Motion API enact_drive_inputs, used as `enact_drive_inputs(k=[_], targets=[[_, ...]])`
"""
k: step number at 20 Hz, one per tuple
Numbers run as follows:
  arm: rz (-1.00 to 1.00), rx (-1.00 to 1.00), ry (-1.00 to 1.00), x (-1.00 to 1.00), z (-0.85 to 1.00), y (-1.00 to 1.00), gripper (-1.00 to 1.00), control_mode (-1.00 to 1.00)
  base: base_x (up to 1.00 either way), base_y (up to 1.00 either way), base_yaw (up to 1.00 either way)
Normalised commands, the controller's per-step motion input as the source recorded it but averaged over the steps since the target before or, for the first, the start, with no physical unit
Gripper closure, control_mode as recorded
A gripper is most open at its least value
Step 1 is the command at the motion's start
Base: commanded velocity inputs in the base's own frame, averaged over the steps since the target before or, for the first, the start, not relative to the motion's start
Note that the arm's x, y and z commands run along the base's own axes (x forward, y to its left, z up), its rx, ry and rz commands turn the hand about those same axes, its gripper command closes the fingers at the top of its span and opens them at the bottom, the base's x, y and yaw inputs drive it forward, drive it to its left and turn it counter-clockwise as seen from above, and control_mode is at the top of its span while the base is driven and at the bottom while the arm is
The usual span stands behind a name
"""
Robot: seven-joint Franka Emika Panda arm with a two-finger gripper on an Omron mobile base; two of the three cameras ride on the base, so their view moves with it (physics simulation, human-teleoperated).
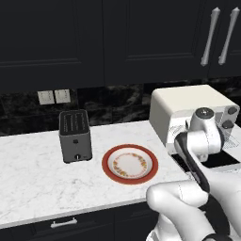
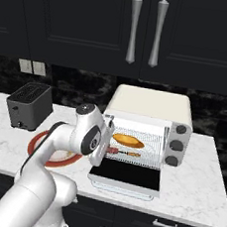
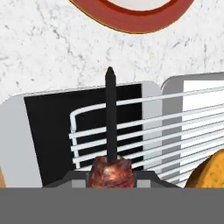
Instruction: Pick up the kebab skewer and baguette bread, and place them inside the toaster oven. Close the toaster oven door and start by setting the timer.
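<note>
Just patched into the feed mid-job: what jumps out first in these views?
The toaster oven stands with its door dropped flat, and the golden baguette bread lies on the wire rack inside. The tool is shut on the kebab skewer, held over the rack beside the loaf. Left of the oven sits the red-rimmed plate.

1. Toaster oven point(image 2: 151, 107): cream-white, grey knobs.
2. Baguette bread point(image 2: 128, 140): golden-orange.
3. Kebab skewer point(image 3: 110, 144): black stick, reddish-brown chunk.
4. Plate point(image 1: 106, 162): red rim, white centre, speckled orange ring.
5. Slot toaster point(image 1: 75, 135): dark grey.
6. Counter point(image 1: 33, 164): white, grey-veined marble.
</note>
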Motion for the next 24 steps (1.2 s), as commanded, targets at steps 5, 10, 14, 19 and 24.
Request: enact_drive_inputs(k=[5,10,14,19,24], targets=[[0.01,0.00,0.06,0.14,0.00,-0.70,1.00,-1.00,0.00,0.00,0.00],[0.03,0.04,0.14,0.40,0.06,-0.52,1.00,-1.00,0.00,0.00,0.00],[0.02,0.07,0.22,0.50,0.04,-0.14,1.00,-1.00,0.00,0.00,0.00],[0.00,0.10,0.16,0.32,0.01,-0.26,1.00,-1.00,0.00,0.00,0.00],[0.02,0.02,-0.02,0.03,0.01,-0.35,1.00,-1.00,0.00,0.00,0.00]])
